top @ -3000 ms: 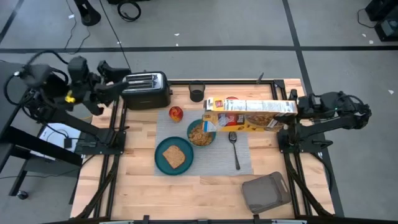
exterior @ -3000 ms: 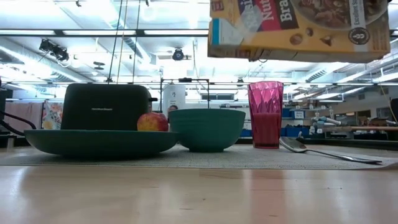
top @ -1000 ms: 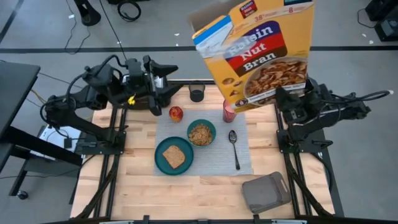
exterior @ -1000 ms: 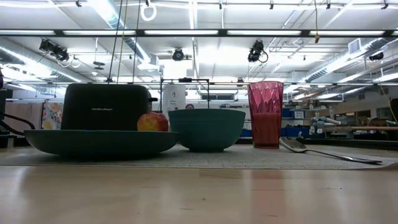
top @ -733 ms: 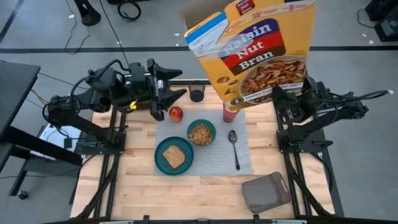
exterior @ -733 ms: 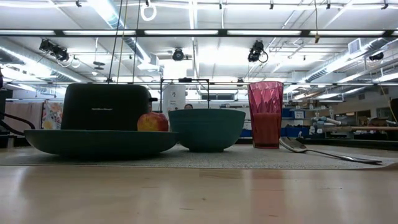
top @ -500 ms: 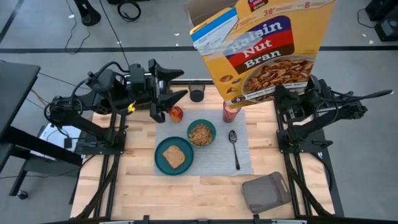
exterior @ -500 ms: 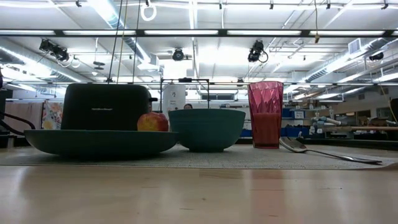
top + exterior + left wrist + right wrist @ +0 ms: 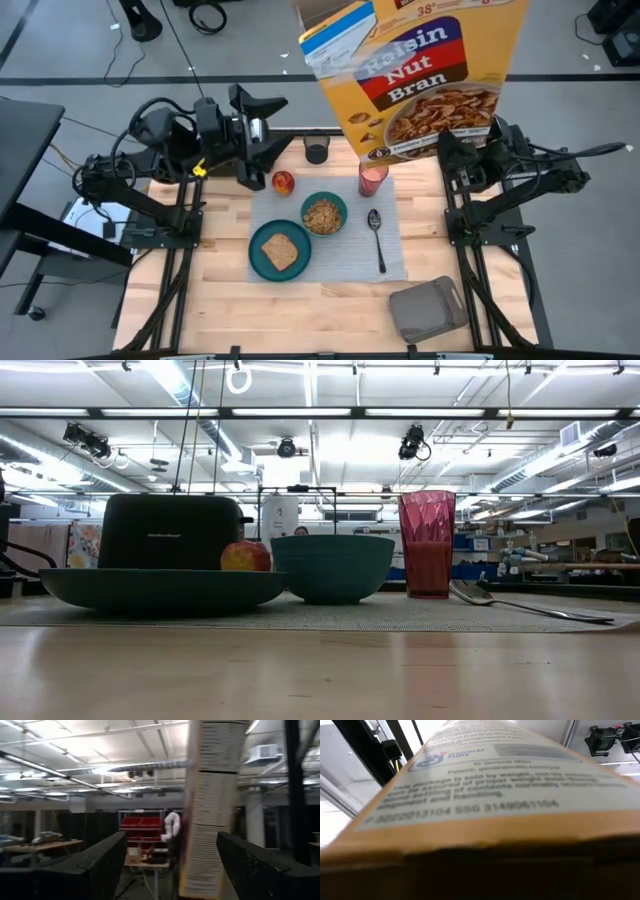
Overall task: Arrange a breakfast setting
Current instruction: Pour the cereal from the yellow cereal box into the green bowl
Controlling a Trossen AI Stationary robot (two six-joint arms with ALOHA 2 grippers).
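Observation:
On the grey placemat point(image 9: 395, 255) rest a teal plate point(image 9: 262, 262) with a toast slice point(image 9: 281, 250), a teal bowl point(image 9: 323, 214) of brown cereal, a pink cup point(image 9: 372, 178), a spoon point(image 9: 378, 240) and an apple point(image 9: 283, 182). My right gripper point(image 9: 462, 152), raised at the table's far right, is shut on a yellow cereal box point(image 9: 420, 75) that stands high above the table. My left gripper point(image 9: 268, 128) is open and raised over the far left. Its fingers point(image 9: 95, 865) point slightly upward toward the box point(image 9: 210, 810), far from it. My right gripper holds the cereal box by its bottom end point(image 9: 455, 138) from below, with the fingers pointing steeply up. The fingers pinch that end between them. The box stands upright, lifted clear, its open flap point(image 9: 335, 20) on top.
A black toaster point(image 9: 170, 532) stands behind the plate, under my left arm. A small dark cup point(image 9: 316, 150) sits at the far edge. A grey square tray point(image 9: 428, 308) lies at the near right. Bare wood stretches along the near edge.
My right gripper has risen a lot with the cereal box and tipped it upright. My left gripper has tipped its fingers upward and stays open.

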